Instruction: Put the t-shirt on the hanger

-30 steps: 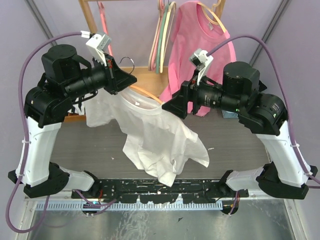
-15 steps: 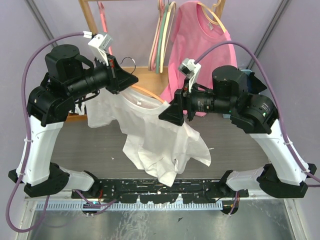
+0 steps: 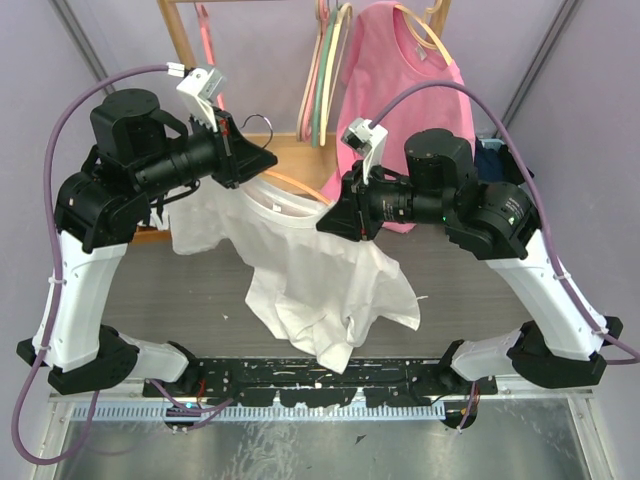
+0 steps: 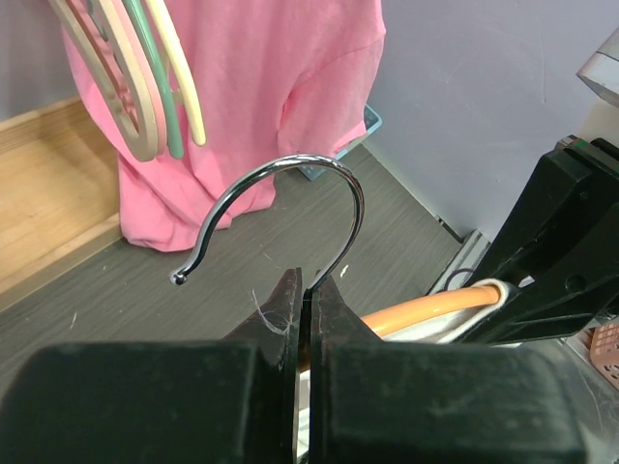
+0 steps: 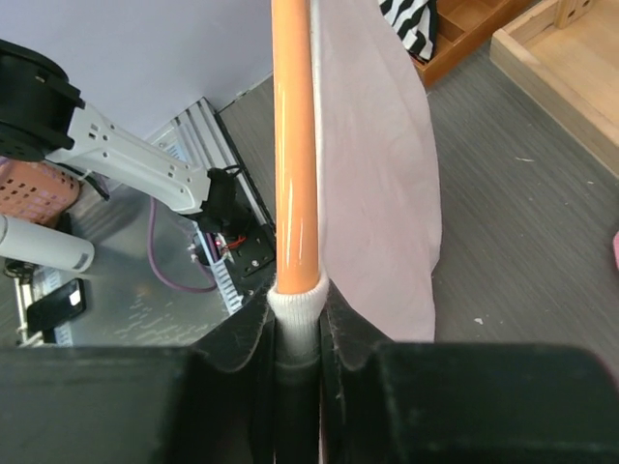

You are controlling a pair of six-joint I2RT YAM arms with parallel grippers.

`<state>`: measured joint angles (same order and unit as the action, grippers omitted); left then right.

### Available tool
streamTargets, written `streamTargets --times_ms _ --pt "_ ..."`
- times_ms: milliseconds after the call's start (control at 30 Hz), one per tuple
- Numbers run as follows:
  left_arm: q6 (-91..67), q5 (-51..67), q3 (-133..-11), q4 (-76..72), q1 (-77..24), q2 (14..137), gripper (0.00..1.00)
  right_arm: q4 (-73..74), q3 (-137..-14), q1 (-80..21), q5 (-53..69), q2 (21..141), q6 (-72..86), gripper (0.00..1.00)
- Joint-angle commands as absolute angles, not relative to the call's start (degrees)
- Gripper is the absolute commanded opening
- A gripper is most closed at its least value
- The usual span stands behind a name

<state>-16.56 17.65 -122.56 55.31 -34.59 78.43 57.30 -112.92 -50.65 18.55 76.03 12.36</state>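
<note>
The left claw (image 4: 308,282) is clenched on the hanger (image 4: 354,198) at the stem of its wire hook. The right claw (image 5: 295,304) grasps the t-shirt (image 5: 377,164) by its collar, which wraps the hanger's orange arm. The cloth drapes over the counter (image 3: 190,290). A pink t-shirt (image 3: 395,90) and spare hangers (image 3: 322,85) hang close behind.

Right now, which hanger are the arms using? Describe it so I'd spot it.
Between the left gripper and right gripper a white t-shirt droops. The hanger inside its collar is thin and orange with a silver hook, unlike the pastel hangers behind.
</note>
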Motion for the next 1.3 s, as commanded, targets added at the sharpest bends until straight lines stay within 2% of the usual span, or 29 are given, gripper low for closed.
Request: streamTargets --times_ms 0,267,333,633,900,1267 --pt "-17.4 19.1 -122.3 51.1 -34.5 77.8 0.08 56.1 -115.0 -51.1 15.9 74.8 11.9 0.04" --pt "-17.2 17.9 -121.7 50.7 -34.5 77.1 0.38 53.7 -112.0 -51.1 13.8 71.3 13.1 0.01" --pt "-16.9 17.4 -121.8 50.7 -34.5 76.9 0.42 53.2 -110.7 -51.1 13.1 70.2 13.6 0.01" --pt "-16.1 14.6 -123.4 51.6 -34.4 74.8 0.48 54.0 -104.6 -51.0 8.3 63.7 15.4 0.01" --pt "-15.8 11.5 -123.0 54.1 -34.5 73.2 0.49 61.5 -102.4 -51.1 2.2 56.7 17.9 0.01" --pt "-16.4 9.8 -114.1 56.4 -34.5 68.8 0.57 69.8 -105.0 -51.0 -5.8 53.3 21.0 0.01"
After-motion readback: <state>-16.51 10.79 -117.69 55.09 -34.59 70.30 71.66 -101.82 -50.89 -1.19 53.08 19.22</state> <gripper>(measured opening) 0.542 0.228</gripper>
